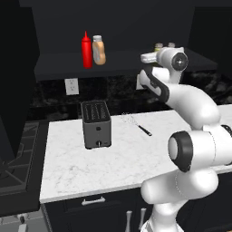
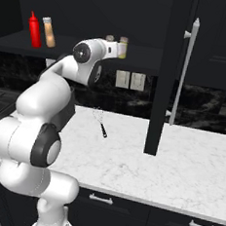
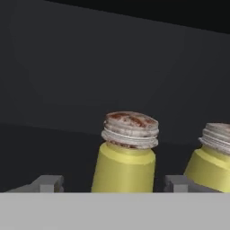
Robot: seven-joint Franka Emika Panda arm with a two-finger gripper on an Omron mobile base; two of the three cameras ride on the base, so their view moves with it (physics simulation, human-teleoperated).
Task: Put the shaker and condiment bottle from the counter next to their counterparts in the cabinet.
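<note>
On the dark cabinet's shelf (image 1: 59, 63) my gripper (image 3: 112, 183) stands open around the yellow shaker (image 3: 127, 157). The shaker leans slightly, and there is a gap between it and each fingertip (image 3: 47, 183). Its twin shaker (image 3: 215, 157) stands just to the right in the hand view. From the right base view the twin shows at the end of my hand, with the shaker's cap (image 2: 110, 38) to its left. Further left on the shelf the orange-tan condiment bottle (image 1: 99, 50) stands right beside the red squeeze bottle (image 1: 86, 50).
A dark toaster (image 1: 95, 123) and a whisk (image 1: 136, 123) lie on the white marbled counter (image 1: 127, 154). An open dark cabinet door with a long silver handle (image 2: 185, 68) hangs to the right of my arm. A stove (image 1: 18, 154) borders the counter's left end.
</note>
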